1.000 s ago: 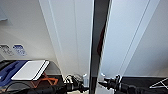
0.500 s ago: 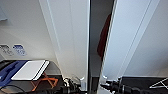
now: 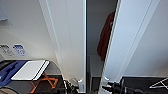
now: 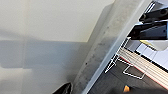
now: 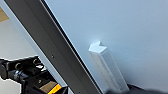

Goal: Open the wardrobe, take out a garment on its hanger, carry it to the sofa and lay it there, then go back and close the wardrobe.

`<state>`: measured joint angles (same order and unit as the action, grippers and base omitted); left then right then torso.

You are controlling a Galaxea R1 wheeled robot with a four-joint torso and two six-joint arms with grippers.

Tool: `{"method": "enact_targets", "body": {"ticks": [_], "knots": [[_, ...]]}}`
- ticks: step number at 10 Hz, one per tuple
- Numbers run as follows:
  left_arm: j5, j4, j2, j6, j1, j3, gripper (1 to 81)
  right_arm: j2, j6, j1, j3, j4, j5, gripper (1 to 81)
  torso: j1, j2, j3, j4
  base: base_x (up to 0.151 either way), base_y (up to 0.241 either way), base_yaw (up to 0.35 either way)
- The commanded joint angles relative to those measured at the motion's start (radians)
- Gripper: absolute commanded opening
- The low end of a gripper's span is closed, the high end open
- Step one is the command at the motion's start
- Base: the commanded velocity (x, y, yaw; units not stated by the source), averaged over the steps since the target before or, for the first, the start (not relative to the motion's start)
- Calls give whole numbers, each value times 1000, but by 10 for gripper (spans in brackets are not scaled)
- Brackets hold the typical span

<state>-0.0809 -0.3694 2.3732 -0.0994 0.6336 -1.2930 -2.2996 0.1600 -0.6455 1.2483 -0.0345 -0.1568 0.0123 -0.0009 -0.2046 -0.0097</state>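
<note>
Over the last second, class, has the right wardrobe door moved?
Yes. The right door has swung rightward, away from the left door, so the dark gap between them is wider and the orange garment shows inside.

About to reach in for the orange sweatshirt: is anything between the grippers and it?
The two white wardrobe doors are only partly open, leaving a narrow gap. The burnt-orange garment hangs behind the right door's edge, which partly covers it. Nothing else visible blocks the gap.
</note>
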Motion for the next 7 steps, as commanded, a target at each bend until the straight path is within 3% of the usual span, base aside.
{"method": "enact_targets", "body": {"ticks": [1, 7], "knots": [[-40, 15, 25, -13, -30, 204, 811, -27, -46, 22, -141, -15, 257, 811, 0, 0, 0, 0, 0, 0, 0], [15, -12, -69, -13, 19, 283, 811, -13, -46, 10, -159, -24, 253, 811, 0, 0, 0, 0, 0, 0, 0]]}}
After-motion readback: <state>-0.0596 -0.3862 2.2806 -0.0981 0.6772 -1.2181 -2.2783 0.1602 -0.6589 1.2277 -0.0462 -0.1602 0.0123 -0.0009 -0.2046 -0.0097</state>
